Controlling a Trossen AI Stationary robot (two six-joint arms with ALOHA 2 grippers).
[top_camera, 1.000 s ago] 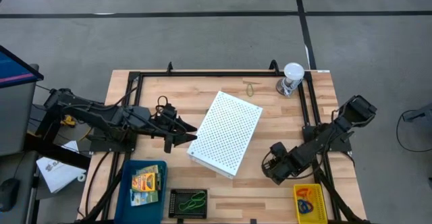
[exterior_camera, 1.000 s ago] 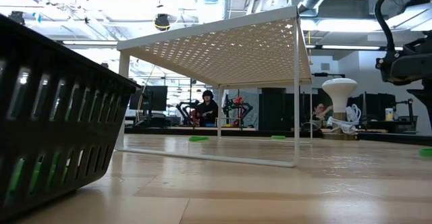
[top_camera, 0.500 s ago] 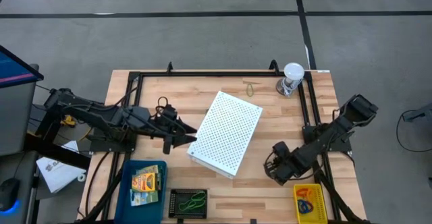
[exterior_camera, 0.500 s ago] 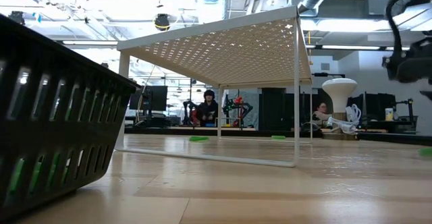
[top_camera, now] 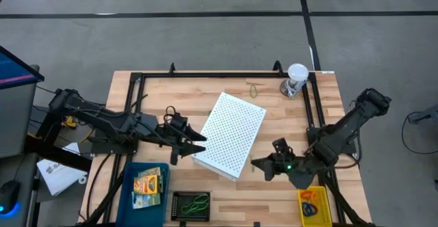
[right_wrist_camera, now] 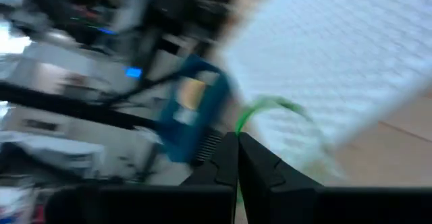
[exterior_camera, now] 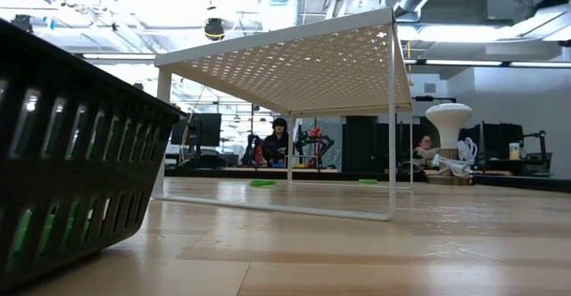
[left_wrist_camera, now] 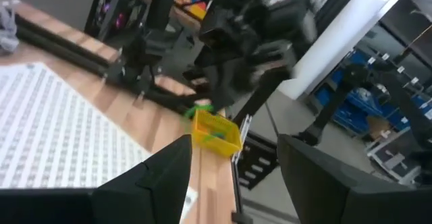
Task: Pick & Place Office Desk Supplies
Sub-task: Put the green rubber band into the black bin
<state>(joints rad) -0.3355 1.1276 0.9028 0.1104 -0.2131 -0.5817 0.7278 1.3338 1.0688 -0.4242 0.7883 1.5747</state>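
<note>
Right pincer [top_camera: 259,165] clamped on thin green rubber-band loop [right_wrist_camera: 270,113]!
Loop dangles beside big white perforated box [top_camera: 229,135] above wooden surface [top_camera: 274,111]; left pincer [top_camera: 200,143] spread, empty, at box's other side.

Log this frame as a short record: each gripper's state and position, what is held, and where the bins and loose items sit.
left gripper: open, empty, at the white perforated box's left edge
right gripper: shut on a green rubber band, near the box's front right corner
blue bin: front left, holds crayon boxes
black basket: front centre, green bands inside
yellow bin: front right
loose band: table's far side
lamp with white top: far right corner
</note>
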